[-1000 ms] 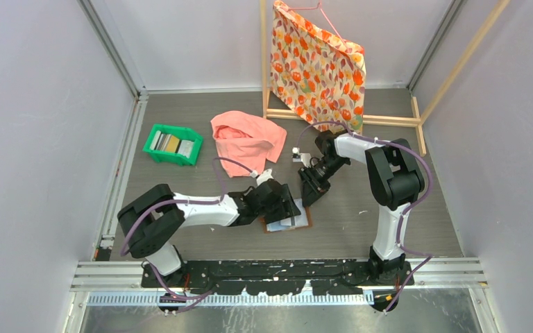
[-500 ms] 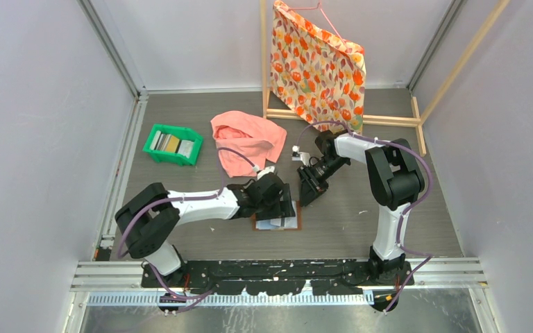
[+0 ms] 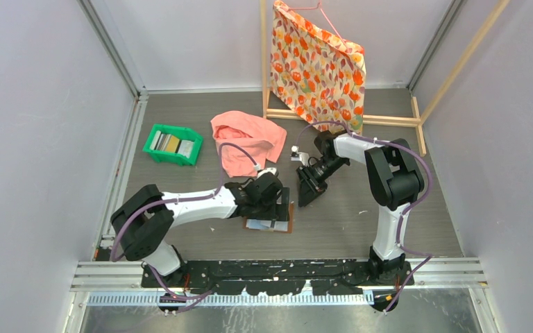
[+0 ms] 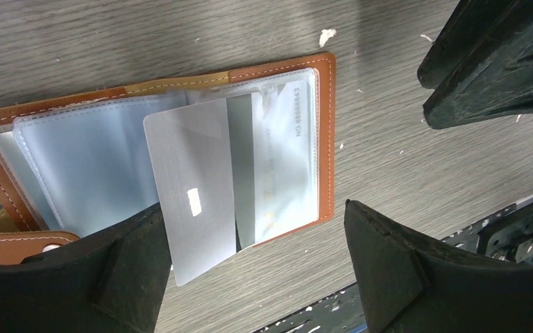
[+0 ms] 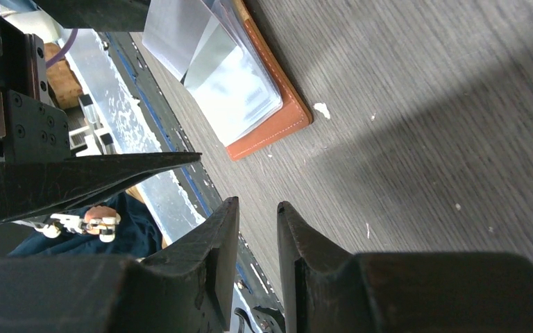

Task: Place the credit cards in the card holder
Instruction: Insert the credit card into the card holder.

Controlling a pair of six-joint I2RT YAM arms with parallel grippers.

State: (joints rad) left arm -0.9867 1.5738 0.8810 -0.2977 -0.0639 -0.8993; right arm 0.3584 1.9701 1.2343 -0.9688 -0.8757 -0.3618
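- Lying open and flat on the grey wood-grain surface (image 4: 395, 159), the small brown leather folding card holder (image 4: 325, 139) turns its clear plastic sleeves (image 4: 90, 159) upward just in front of the left arm. Spread out this way, the sleeves can be reached.
- A thin silver-grey rectangular credit card (image 4: 194, 201) rests slantwise across the sleeves. One end lies over the holder and the other juts past the holder's edge toward the wrist camera. It looks only partly seated, though the view does not show whether its far end is inside a sleeve.
- The left fingers (image 4: 118, 270) stand wide apart on either side of that card and grip nothing. One finger sits just beside the card's jutting corner, and I cannot tell whether they touch.
- The right fingers (image 5: 212, 257) sit near the holder's corner but apart from it. They are nearly together, with a narrow empty gap, and hold nothing. From there they seem placed to steady the holder or nudge the card.
- More cards (image 3: 170, 143) stand in a green plastic tray (image 3: 154, 154), well apart to the left and next to a crumpled pink cloth (image 3: 246, 139).
- The step in hand, as I judge it, is seating this card. It likely needs a push deeper into its sleeve. The slick plastic could let the card skid, or the light holder could shift.
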